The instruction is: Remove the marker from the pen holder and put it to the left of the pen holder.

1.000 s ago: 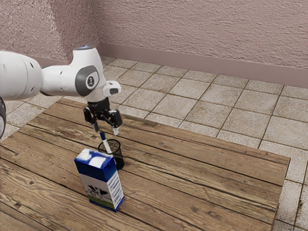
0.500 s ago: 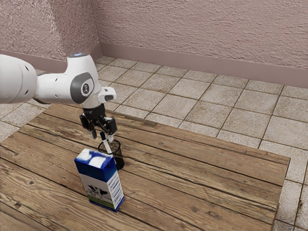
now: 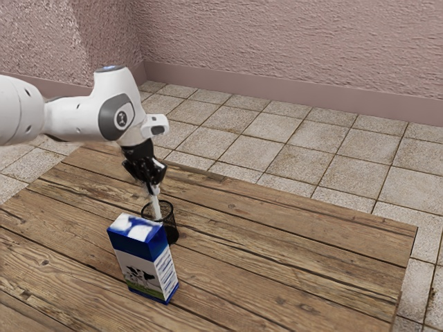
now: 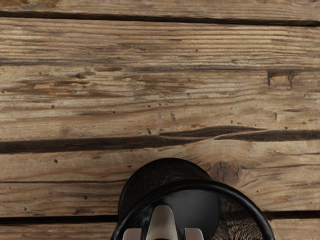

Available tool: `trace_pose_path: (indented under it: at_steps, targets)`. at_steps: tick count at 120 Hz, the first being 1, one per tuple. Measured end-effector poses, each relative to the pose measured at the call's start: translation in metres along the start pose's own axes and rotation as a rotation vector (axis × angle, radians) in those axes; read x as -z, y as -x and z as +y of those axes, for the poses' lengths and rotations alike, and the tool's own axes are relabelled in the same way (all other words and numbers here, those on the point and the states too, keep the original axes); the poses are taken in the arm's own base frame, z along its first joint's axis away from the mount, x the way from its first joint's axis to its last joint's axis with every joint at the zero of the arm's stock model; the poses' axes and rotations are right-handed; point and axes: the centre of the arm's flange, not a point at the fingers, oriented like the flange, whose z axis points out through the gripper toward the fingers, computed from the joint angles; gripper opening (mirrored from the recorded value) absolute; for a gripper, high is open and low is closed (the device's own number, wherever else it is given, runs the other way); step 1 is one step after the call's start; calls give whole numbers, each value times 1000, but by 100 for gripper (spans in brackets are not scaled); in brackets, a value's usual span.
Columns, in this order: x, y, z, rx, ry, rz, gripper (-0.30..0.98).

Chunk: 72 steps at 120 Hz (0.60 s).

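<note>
My gripper (image 3: 154, 189) is low over the pen holder (image 3: 171, 229), its fingers drawn together around the upper part of the marker (image 3: 156, 209). The marker's white body slants down into the black mesh holder, and its blue end is hidden by the fingers. In the wrist view, the fingertips of the gripper (image 4: 163, 234) flank the marker (image 4: 162, 221) at the lower edge, over the round rim of the pen holder (image 4: 215, 185).
A blue and white milk carton (image 3: 142, 252) stands beside the pen holder, partly covering it in the exterior view. Both rest on a plank table (image 3: 277, 242), whose far edge borders a tiled floor (image 3: 297, 162).
My hand shifted only slightly, then its fingers came together on the marker. The marker stands a little more upright; holder and carton have stayed put.
</note>
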Motion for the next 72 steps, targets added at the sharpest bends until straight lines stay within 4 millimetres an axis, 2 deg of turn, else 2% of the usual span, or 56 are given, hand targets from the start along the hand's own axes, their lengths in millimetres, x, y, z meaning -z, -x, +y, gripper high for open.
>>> trace_pose_path:
  at_steps: [11, 18, 31, 43, 49, 58, 72]
  targets:
    - [34, 4, 15, -28, 17, 54, -4]
    - [61, 8, 12, -26, 27, 97, -5]
    - [89, 4, -21, 26, 10, 145, -7]
    - [110, -18, -64, 92, -41, 175, -7]
    - [103, -21, -97, 151, -55, 162, -8]
    - [75, -19, -141, 245, -42, 120, -8]
    - [55, -9, -171, 327, 23, 94, -9]
